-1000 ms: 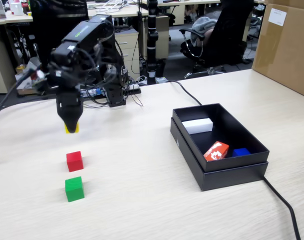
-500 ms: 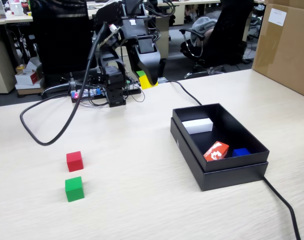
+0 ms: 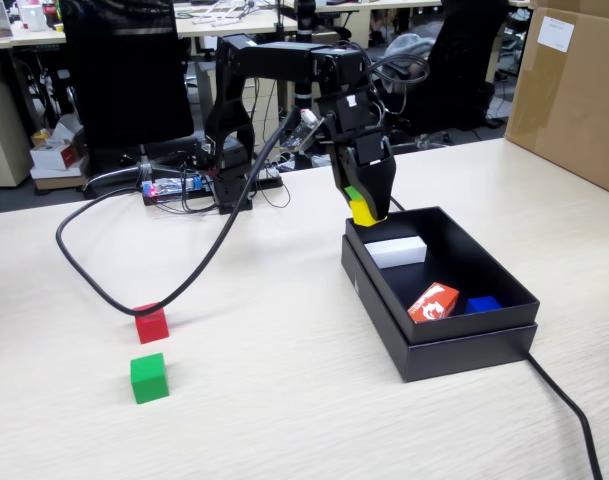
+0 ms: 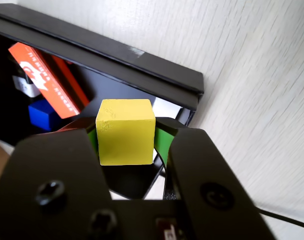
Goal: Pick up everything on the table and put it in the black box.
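My gripper (image 3: 365, 210) is shut on the yellow cube (image 3: 363, 212) and hangs just above the back left corner of the black box (image 3: 464, 345). In the wrist view the yellow cube (image 4: 126, 131) sits clamped between the green-padded jaws of the gripper (image 4: 126, 137), over the black box (image 4: 107, 62) rim. The red cube (image 3: 151, 324) and the green cube (image 3: 149, 377) rest on the table (image 3: 284, 400) at the front left, the red one partly crossed by a black cable.
Inside the box lie a white block (image 3: 395, 251), an orange-red printed block (image 3: 433, 301) and a blue piece (image 3: 482, 304). A black cable (image 3: 114, 290) loops over the table. A brown carton (image 3: 574, 90) stands at the back right. A second cable (image 3: 569, 405) runs from the box.
The arm has swung from the left side of the table to the right with the yellow cube, and lowered over the box corner. Its cable now drapes across the table by the red cube.
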